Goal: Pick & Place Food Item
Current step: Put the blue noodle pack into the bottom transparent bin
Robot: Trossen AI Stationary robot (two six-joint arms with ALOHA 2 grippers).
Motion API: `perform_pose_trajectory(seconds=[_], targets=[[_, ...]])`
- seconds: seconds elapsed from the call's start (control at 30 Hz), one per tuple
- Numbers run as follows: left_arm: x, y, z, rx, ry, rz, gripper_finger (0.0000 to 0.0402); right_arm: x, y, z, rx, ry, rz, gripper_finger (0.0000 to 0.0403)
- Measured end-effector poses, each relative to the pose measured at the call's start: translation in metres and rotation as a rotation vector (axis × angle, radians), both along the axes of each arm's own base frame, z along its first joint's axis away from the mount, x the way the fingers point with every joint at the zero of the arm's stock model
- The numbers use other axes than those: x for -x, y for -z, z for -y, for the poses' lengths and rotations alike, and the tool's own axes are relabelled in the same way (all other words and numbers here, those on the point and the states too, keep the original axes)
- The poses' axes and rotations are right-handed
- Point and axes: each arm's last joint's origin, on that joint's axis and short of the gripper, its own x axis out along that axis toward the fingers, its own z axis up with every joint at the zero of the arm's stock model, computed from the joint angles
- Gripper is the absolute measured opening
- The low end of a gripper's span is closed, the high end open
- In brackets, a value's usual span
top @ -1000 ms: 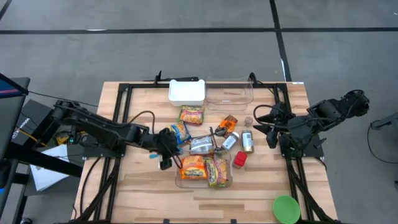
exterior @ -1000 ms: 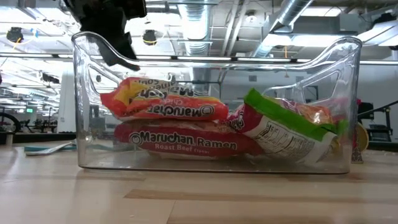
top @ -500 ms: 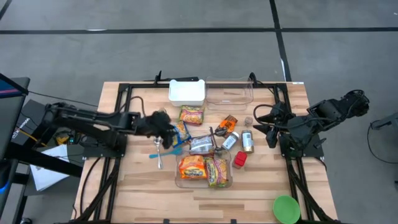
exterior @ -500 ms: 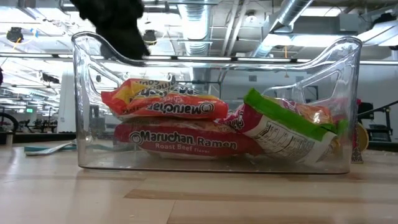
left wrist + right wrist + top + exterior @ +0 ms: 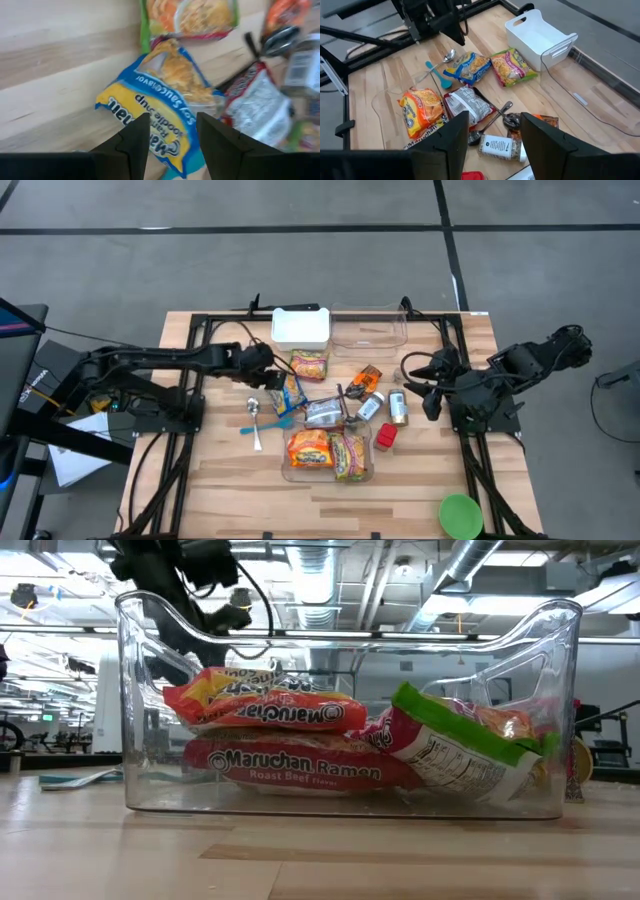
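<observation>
We see the wooden table (image 5: 220, 480) from above, with both dark arms reaching in from its sides. Near the front middle sits a clear bin (image 5: 345, 710) holding ramen packets (image 5: 300, 770), two orange-red ones stacked and a green-edged one leaning beside them. At the back edge stand a white bin (image 5: 300, 327) and an empty clear container (image 5: 368, 332) side by side.

The left gripper (image 5: 170, 132) hovers just above a blue and yellow noodle soup packet (image 5: 160, 107), which lies flat on the wood between the white bin and the clear bin. Its fingers (image 5: 135, 137) stand partly apart with nothing between them, and they do not touch the packet.

The right gripper (image 5: 492, 135) waits at the table's right side, fingers parted and empty, near a small jar (image 5: 398, 408).
</observation>
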Motion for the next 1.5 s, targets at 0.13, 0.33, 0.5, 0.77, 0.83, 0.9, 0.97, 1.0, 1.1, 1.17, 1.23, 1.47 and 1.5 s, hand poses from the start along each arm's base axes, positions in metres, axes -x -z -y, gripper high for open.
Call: perform_pose_trajectory(seconds=[0.13, 0.33, 0.5, 0.77, 0.83, 0.9, 0.97, 1.0, 1.1, 1.17, 1.23, 1.47, 1.5], targets=[[-0.007, 0.015, -0.002, -0.003, 0.026, -0.066, 0.0157, 0.000, 0.000, 0.000, -0.002, 0.001, 0.003, 0.0171], [-0.012, 0.024, -0.002, -0.014, 0.055, -0.101, 0.0157, 0.000, 0.000, 0.000, -0.002, 0.000, 0.003, 0.0171], [-0.015, 0.029, -0.003, -0.027, 0.071, -0.121, 0.0157, 0.000, 0.000, 0.000, 0.000, -0.002, 0.002, 0.0171], [-0.016, 0.031, -0.003, -0.029, 0.077, -0.127, 0.0157, 0.000, 0.000, 0.000, 0.000, -0.002, 0.002, 0.0171], [-0.016, 0.032, -0.003, -0.032, 0.075, -0.133, 0.0157, 0.000, 0.000, 0.000, 0.000, -0.002, 0.002, 0.0171], [-0.016, 0.031, -0.004, -0.048, 0.068, -0.133, 0.0157, 0.000, 0.000, 0.000, 0.000, -0.002, 0.002, 0.0171], [-0.015, 0.031, -0.004, -0.066, 0.059, -0.141, 0.0157, 0.000, 0.000, 0.000, 0.000, -0.002, 0.002, 0.0171], [-0.015, 0.031, -0.005, -0.072, 0.054, -0.142, 0.0157, 0.000, 0.000, 0.000, 0.000, -0.002, 0.002, 0.0171], [-0.015, 0.031, -0.007, -0.087, 0.050, -0.147, 0.0157, 0.000, 0.000, 0.000, 0.000, -0.002, 0.002, 0.0171], [-0.015, 0.032, -0.009, -0.095, 0.057, -0.152, 0.0157, 0.000, 0.000, 0.000, 0.000, -0.002, 0.002, 0.0171], [-0.016, 0.036, -0.011, -0.096, 0.058, -0.165, 0.0157, 0.000, 0.000, 0.000, 0.000, -0.002, 0.002, 0.0171], [-0.022, 0.048, -0.014, -0.075, 0.103, -0.188, 0.0157, 0.000, -0.001, 0.000, -0.003, -0.003, 0.006, 0.0171], [-0.022, 0.048, -0.014, -0.078, 0.102, -0.187, 0.0157, 0.000, -0.001, 0.000, -0.007, -0.003, 0.010, 0.0171]])
